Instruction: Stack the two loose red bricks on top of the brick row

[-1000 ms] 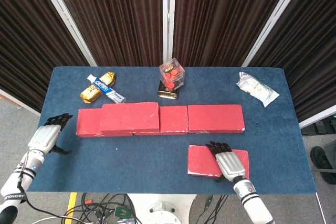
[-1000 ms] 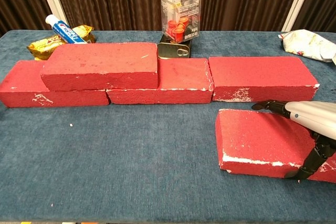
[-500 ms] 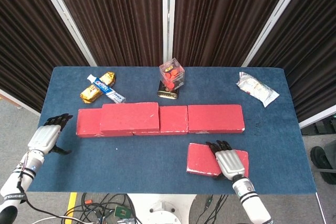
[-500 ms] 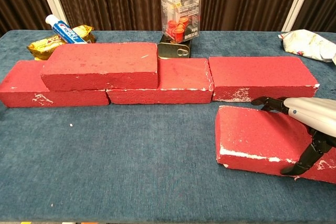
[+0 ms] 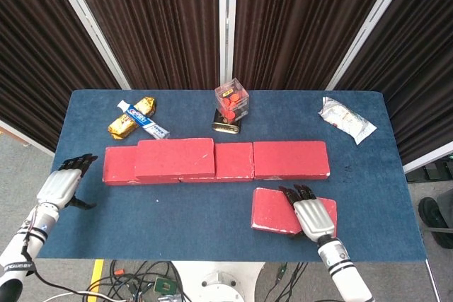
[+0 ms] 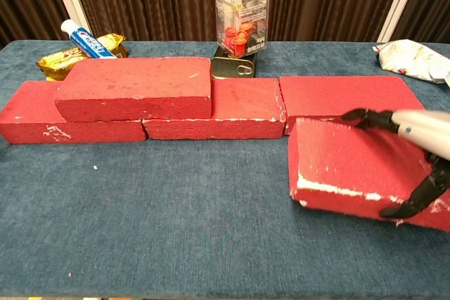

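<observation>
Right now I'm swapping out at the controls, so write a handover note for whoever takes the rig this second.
Right hand grips the loose brick, raised off the table in front of the row's right end.
Left hand is open, idle at the table's left edge.
Brick row runs across the table's middle; the first stacked brick already sits on its left part.
Left: carry the held brick up and set it on the row.
</observation>
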Controlling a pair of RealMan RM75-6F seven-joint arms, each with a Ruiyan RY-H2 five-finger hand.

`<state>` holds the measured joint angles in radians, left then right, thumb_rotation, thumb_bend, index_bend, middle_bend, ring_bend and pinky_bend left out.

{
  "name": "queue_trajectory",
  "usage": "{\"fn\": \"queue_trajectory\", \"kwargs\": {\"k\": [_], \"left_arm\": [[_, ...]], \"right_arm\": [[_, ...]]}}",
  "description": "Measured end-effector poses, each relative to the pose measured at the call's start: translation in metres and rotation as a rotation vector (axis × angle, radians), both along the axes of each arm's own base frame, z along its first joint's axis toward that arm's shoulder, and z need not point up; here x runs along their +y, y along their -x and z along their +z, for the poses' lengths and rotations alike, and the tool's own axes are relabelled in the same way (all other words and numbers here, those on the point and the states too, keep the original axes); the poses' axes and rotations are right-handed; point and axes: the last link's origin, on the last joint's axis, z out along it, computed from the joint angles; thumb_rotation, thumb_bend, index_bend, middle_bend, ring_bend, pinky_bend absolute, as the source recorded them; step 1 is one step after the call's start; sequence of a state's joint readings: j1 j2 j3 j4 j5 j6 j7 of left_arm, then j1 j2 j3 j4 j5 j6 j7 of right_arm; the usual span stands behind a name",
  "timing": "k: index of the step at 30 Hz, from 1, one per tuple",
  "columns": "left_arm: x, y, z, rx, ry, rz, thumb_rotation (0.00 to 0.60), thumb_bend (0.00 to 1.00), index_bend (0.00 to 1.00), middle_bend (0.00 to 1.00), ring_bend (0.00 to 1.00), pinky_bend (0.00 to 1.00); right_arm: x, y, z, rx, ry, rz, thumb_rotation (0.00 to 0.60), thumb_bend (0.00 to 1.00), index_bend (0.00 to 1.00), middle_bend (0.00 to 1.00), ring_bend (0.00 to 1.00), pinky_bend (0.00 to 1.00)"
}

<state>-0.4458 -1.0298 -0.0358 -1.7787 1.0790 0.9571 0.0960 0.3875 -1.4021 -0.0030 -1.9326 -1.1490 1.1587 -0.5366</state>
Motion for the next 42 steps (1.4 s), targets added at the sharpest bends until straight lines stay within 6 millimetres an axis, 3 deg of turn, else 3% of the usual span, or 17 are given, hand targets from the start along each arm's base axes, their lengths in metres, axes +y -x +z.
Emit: {"fn": "queue_trajectory", "kwargs": {"k": [5, 9, 16, 24, 28, 42], "left_arm": [[-0.003, -0.001, 0.003, -0.014, -0.013, -0.002, 0.600, 0.00, 0.00, 0.00, 0.00, 0.00], [-0.006, 0.000, 0.007, -0.024, -0.029, -0.001, 0.600, 0.00, 0.00, 0.00, 0.00, 0.00], [-0.008, 0.004, 0.013, -0.039, -0.043, 0.015, 0.600, 0.00, 0.00, 0.00, 0.00, 0.00], [-0.009, 0.007, 0.016, -0.052, -0.055, 0.030, 0.600, 0.00, 0.00, 0.00, 0.00, 0.00], [-0.010, 0.010, 0.017, -0.051, -0.055, 0.037, 0.600, 0.00, 0.00, 0.00, 0.00, 0.00], [-0.011, 0.014, 0.019, -0.065, -0.055, 0.046, 0.600, 0.00, 0.00, 0.00, 0.00, 0.00]], "right_arm": [[-0.011, -0.012, 0.024, 0.018, 0.051, 0.082, 0.600, 0.00, 0.00, 0.30, 0.00, 0.00], [-0.036, -0.024, 0.040, 0.065, 0.104, 0.144, 0.600, 0.00, 0.00, 0.29, 0.00, 0.00], [-0.082, -0.036, 0.048, 0.106, 0.100, 0.161, 0.600, 0.00, 0.00, 0.29, 0.00, 0.00], [-0.138, -0.042, 0.038, 0.168, 0.039, 0.215, 0.600, 0.00, 0.00, 0.29, 0.00, 0.00], [-0.156, -0.043, 0.030, 0.156, 0.023, 0.229, 0.600, 0.00, 0.00, 0.29, 0.00, 0.00], [-0.172, -0.055, -0.002, 0.058, -0.046, 0.212, 0.600, 0.00, 0.00, 0.29, 0.00, 0.00]]}}
